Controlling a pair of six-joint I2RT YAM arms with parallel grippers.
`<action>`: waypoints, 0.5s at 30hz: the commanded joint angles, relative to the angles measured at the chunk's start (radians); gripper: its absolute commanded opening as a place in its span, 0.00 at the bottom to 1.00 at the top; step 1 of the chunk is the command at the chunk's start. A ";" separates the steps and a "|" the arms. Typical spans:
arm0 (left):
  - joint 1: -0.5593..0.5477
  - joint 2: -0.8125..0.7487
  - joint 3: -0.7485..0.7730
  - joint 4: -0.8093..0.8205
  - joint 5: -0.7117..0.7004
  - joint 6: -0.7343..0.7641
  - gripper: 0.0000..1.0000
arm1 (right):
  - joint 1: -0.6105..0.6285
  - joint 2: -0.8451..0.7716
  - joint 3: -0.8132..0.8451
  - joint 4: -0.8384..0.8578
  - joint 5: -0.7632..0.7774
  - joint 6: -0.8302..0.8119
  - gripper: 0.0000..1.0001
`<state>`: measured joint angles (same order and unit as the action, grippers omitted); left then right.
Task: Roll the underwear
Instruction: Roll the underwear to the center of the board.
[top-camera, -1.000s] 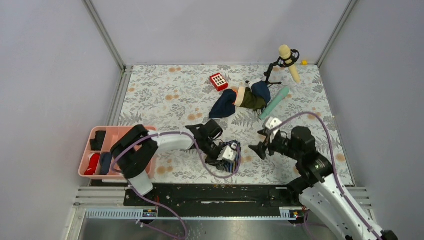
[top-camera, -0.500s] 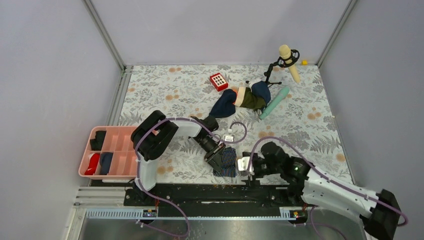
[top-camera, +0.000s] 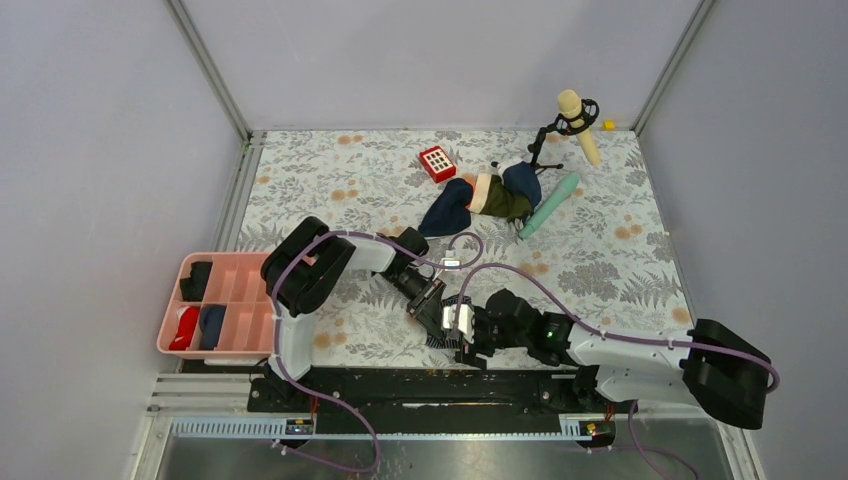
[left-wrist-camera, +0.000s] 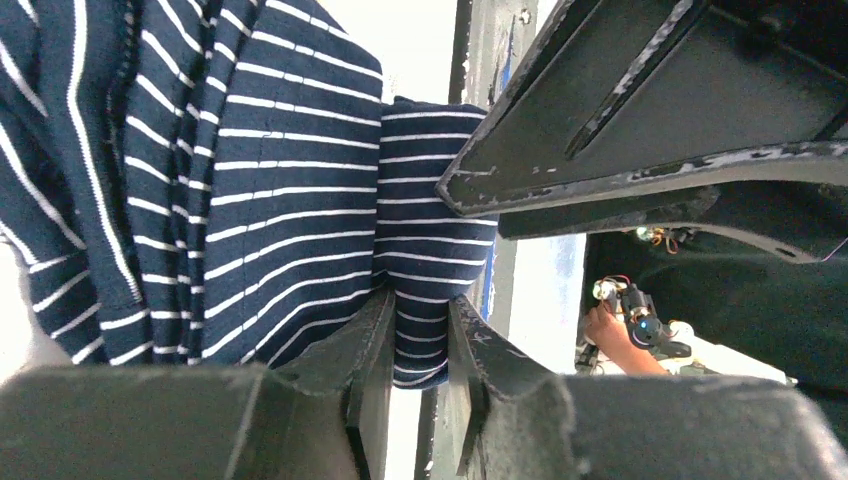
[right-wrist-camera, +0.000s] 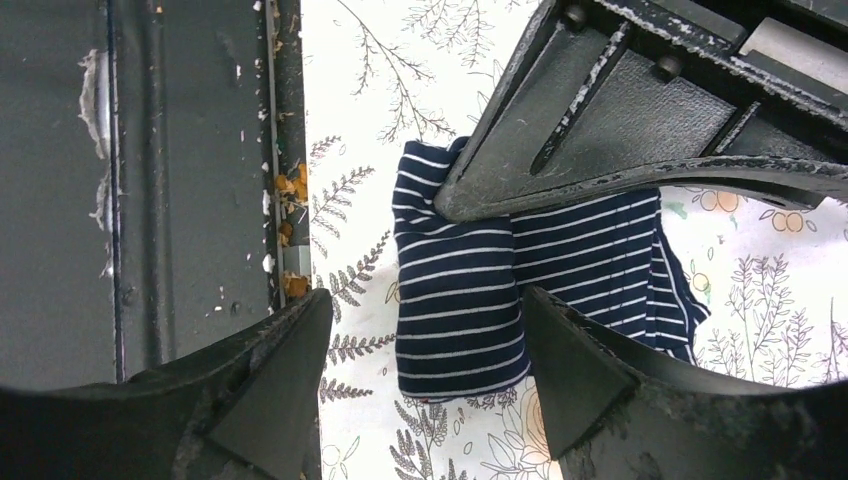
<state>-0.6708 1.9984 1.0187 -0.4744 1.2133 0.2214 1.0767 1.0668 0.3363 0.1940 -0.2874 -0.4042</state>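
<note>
Striped underwear (right-wrist-camera: 460, 300) lies to the right of the pink tray (top-camera: 215, 257).
Dark navy cloth with thin pale stripes, folded in layers; the left gripper (left-wrist-camera: 420, 335) pinches one fold, the right gripper (right-wrist-camera: 425, 350) is spread wide over it, holding nothing.

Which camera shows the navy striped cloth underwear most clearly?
The right wrist view: the navy striped cloth underwear lies folded on the floral table, most of its outline visible. The left wrist view shows only close-up striped folds, pinched by the left gripper. The top view shows a small, mostly hidden patch.
</note>
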 joint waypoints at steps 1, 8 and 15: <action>0.009 0.027 0.007 0.066 -0.031 0.003 0.00 | 0.011 0.040 0.038 0.077 0.042 0.097 0.76; 0.014 0.027 0.017 0.066 -0.028 -0.007 0.00 | 0.011 0.073 -0.007 0.092 0.071 0.172 0.67; 0.031 0.022 0.021 0.090 -0.042 -0.038 0.00 | 0.011 0.145 0.019 0.085 0.082 0.190 0.46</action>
<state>-0.6628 2.0117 1.0191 -0.4625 1.2270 0.1894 1.0801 1.1744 0.3374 0.2722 -0.2188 -0.2520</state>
